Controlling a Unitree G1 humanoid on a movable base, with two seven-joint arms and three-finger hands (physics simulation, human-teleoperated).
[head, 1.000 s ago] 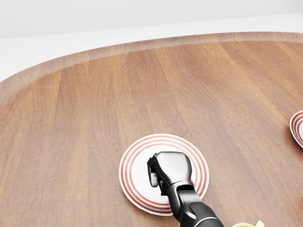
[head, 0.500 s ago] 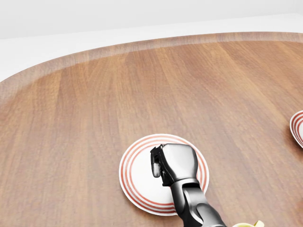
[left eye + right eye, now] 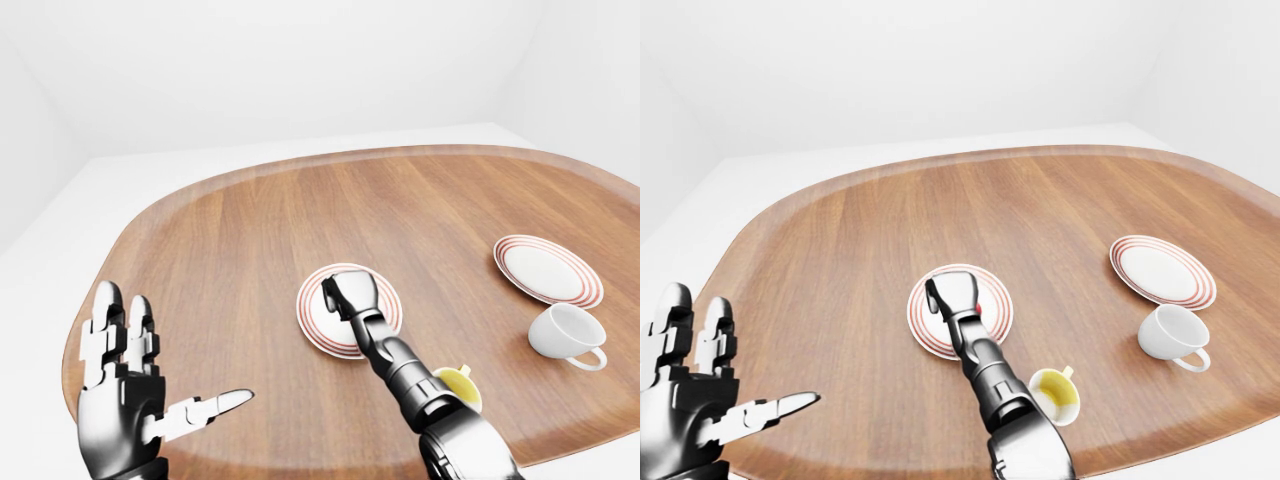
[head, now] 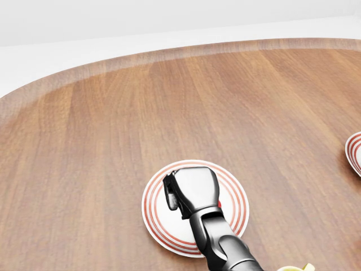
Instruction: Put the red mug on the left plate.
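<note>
Polished wood, glazed crockery, gleaming metal

The table [image 3: 250, 230] is showing smooth, satin-finished wood with fine grain; the plates [image 3: 548, 270] and white cup [image 3: 566, 333] are looking like glossy ceramic; the yellow mug [image 3: 1055, 396] is appearing smooth and glazed; both hands [image 3: 125, 405] [image 4: 190, 192] are gleaming like polished chrome metal with dark matt joints.

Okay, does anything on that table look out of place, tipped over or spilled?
Nothing is spilled or broken. The white mug stands upright beside the right plate. The yellow mug stands upright. The red mug is almost hidden behind the right hand, over the left plate.
</note>
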